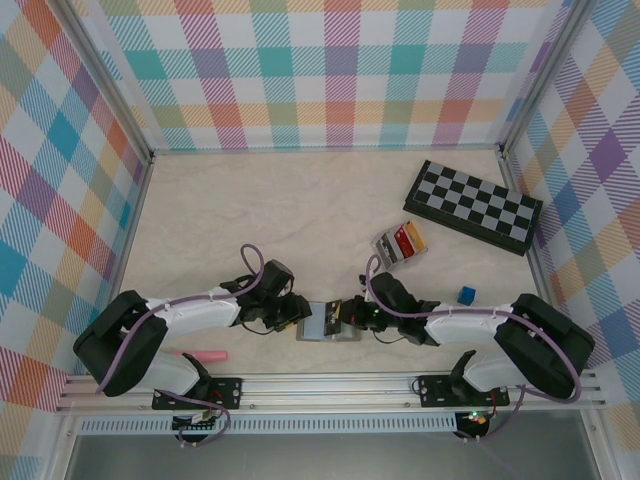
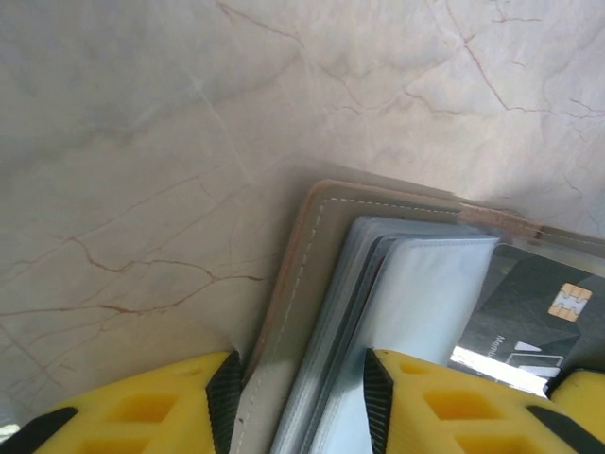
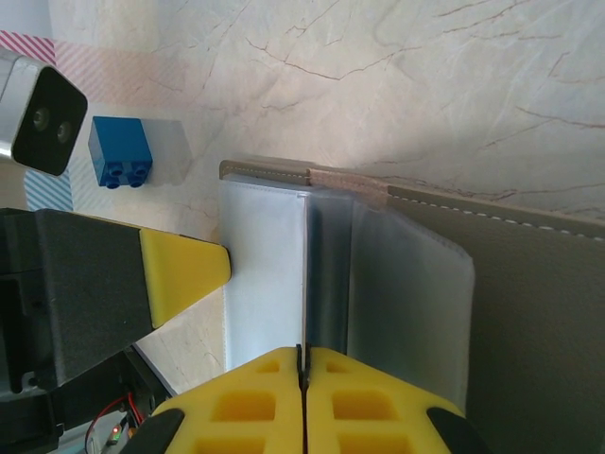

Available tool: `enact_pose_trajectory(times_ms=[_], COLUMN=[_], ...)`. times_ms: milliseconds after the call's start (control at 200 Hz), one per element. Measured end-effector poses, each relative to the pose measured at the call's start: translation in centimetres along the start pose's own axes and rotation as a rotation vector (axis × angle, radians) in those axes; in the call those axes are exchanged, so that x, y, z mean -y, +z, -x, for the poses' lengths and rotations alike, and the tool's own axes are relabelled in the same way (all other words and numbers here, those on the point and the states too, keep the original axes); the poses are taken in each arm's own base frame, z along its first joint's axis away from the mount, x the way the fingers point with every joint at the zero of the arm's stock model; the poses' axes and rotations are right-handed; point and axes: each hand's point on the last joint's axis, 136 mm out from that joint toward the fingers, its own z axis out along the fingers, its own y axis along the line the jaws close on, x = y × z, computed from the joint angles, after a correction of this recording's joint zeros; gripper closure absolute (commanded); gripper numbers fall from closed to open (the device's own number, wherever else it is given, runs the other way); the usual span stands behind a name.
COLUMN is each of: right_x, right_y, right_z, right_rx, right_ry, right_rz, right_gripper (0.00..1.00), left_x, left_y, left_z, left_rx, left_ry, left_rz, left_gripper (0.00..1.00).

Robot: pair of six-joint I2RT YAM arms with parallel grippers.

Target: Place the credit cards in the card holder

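The grey card holder lies open on the table between both grippers, its clear sleeves fanned out. My left gripper is open, its pads straddling the holder's cover edge and the sleeve stack. My right gripper is shut on a black credit card with a gold chip. In the right wrist view that card shows edge-on, standing among the sleeves. More credit cards, red and yellow, stand in a small tray.
A black-and-grey chequered board lies at the back right. A small blue block sits just behind the right arm's forearm, and a pink object lies by the left arm's base. Chequered walls enclose the table on three sides.
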Motion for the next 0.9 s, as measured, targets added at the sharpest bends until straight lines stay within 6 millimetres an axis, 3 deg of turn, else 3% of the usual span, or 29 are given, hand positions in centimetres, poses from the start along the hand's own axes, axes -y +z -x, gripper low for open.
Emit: enact_pose_trajectory(times_ms=[150, 900], right_x=[0.7, -0.2], right_y=[0.0, 1.9], right_z=[-0.3, -0.6], right_rx=[0.001, -0.061], right_ry=[0.017, 0.013], right_rz=[0.000, 0.024], right_gripper=[0.93, 0.90], left_x=[-0.1, -0.1], left_y=[0.0, 0.1], left_z=[0.0, 0.0], left_rx=[0.004, 0.021], left_ry=[0.002, -0.010], left_rz=[0.010, 0.026], left_gripper=[0.62, 0.60])
